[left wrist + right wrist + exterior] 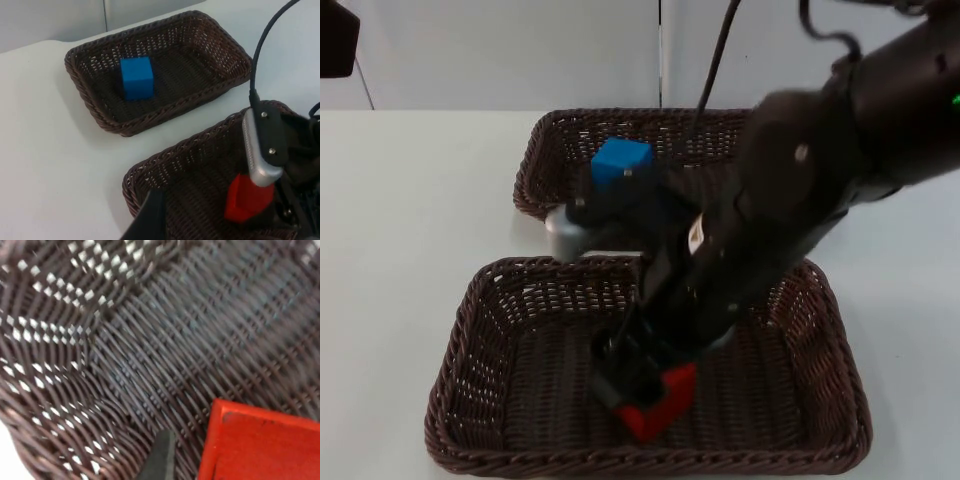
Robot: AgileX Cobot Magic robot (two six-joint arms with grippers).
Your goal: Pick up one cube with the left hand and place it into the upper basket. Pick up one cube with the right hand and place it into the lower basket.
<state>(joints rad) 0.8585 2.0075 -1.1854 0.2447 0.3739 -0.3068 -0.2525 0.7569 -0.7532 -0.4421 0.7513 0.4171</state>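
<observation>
Top view: right claw (638, 392) sits low inside the lower basket (470, 330), open around the red cube (660, 402), which rests on the wicker floor. Cube looks light, rigid and smooth-faced; best held across two flat opposite sides. Blue cube (620, 165) lies in the upper basket (545, 150) behind the claw; left claw (150, 220) waits beside the lower basket, its grip state not discernible.

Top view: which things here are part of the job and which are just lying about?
Part of the job:
- blue cube, in upper basket
- red cube, at right claw, in lower basket
- left claw, waiting

Just lying about:
- white table
</observation>
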